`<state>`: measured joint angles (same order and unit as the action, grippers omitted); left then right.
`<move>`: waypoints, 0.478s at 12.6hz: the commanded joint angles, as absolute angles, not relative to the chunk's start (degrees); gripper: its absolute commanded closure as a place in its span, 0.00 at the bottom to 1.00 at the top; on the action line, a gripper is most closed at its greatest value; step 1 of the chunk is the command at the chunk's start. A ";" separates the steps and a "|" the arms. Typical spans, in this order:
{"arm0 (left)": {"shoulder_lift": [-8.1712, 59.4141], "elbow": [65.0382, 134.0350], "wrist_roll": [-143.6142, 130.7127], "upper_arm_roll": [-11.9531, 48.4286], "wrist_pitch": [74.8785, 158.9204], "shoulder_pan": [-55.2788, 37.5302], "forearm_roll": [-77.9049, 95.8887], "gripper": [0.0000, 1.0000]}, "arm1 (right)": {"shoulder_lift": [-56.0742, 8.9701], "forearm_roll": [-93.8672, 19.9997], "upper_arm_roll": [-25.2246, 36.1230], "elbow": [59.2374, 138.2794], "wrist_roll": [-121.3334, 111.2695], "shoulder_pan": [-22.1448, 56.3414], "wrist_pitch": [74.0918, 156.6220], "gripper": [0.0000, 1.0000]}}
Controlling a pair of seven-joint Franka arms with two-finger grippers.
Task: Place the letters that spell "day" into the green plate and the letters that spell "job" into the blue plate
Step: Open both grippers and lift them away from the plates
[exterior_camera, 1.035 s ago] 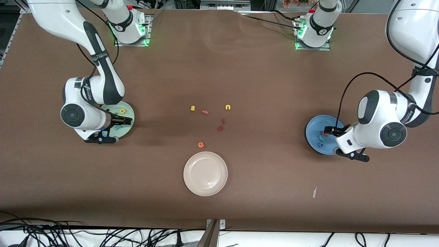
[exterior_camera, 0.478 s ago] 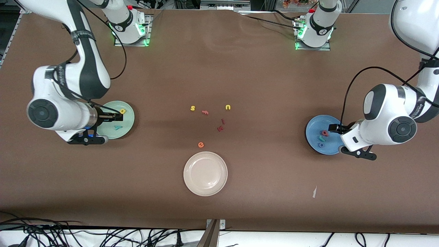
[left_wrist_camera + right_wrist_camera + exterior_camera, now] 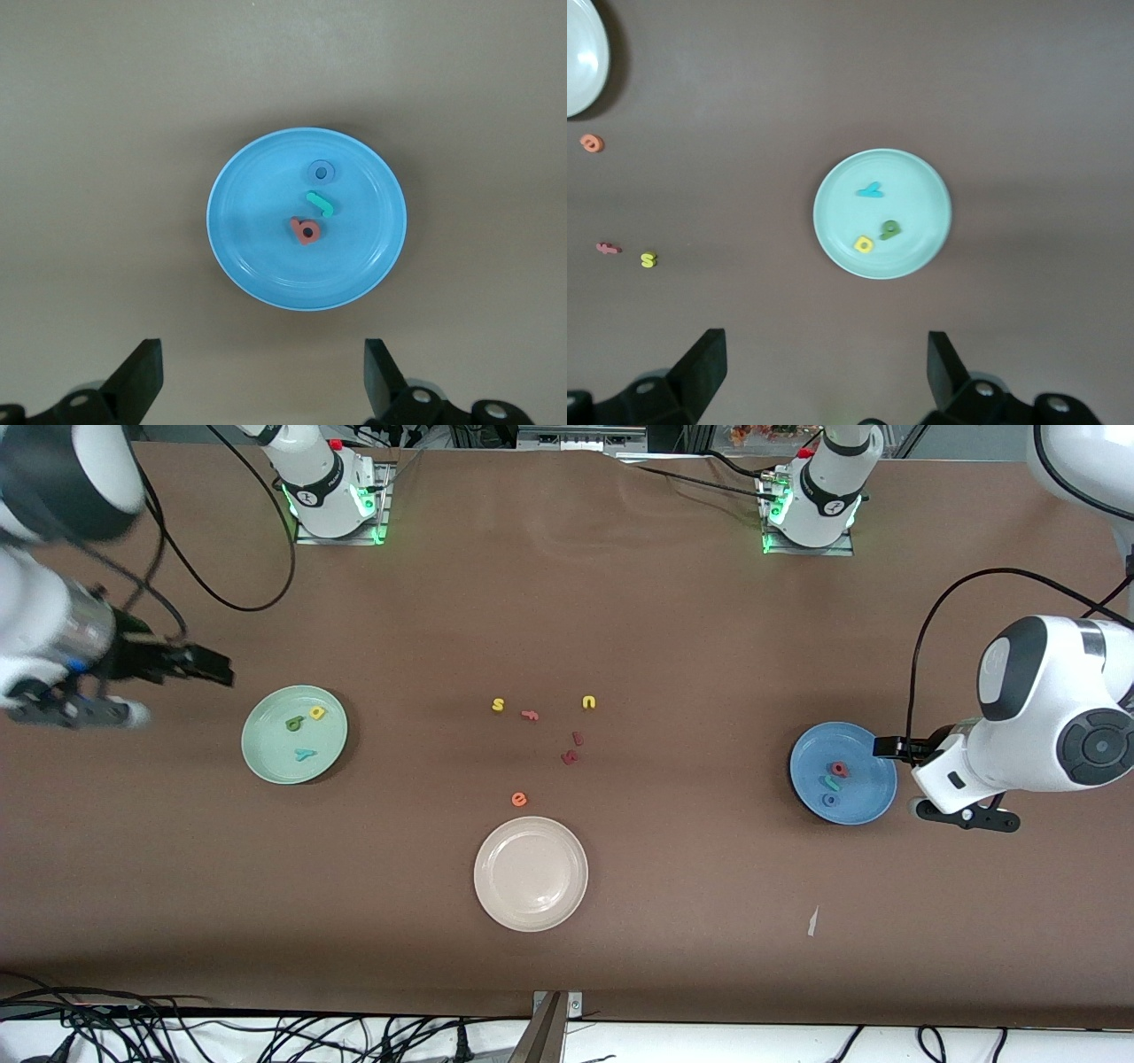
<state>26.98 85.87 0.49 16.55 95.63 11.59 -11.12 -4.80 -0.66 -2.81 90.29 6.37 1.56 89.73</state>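
Green plate holds d, a, y; blue plate holds b, j, o, stacked twelve-to-six. Left end effector at the blue rim's three o'clock, right end effector off the green rim's ten o'clock, both open, empty.

Both arms have pulled back from their plates: the right gripper has risen clear of the green plate, baring its dark green "d", while the left gripper now sits at the blue plate rim.
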 commanded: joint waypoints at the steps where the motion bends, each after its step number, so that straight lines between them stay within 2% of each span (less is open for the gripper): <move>1: 25.75 84.82 -0.35 16.52 94.48 11.60 -8.02 0.00 | 1.40 0.97 -4.48 98.33 6.06 0.09 93.22 0.00; 2: 25.58 83.77 -0.53 16.44 94.40 11.60 -5.82 0.00 | 0.97 0.97 -4.22 99.05 5.89 -0.09 95.51 0.00; 6: 23.74 83.50 0.09 16.00 94.39 12.22 -4.92 0.00 | 0.53 0.97 -3.08 98.62 4.32 0.18 95.10 0.00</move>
<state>25.44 83.63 -0.09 16.43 95.59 11.86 -6.32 -0.52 0.49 -2.94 98.24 6.02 0.73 94.77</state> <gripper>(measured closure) 0.000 0.000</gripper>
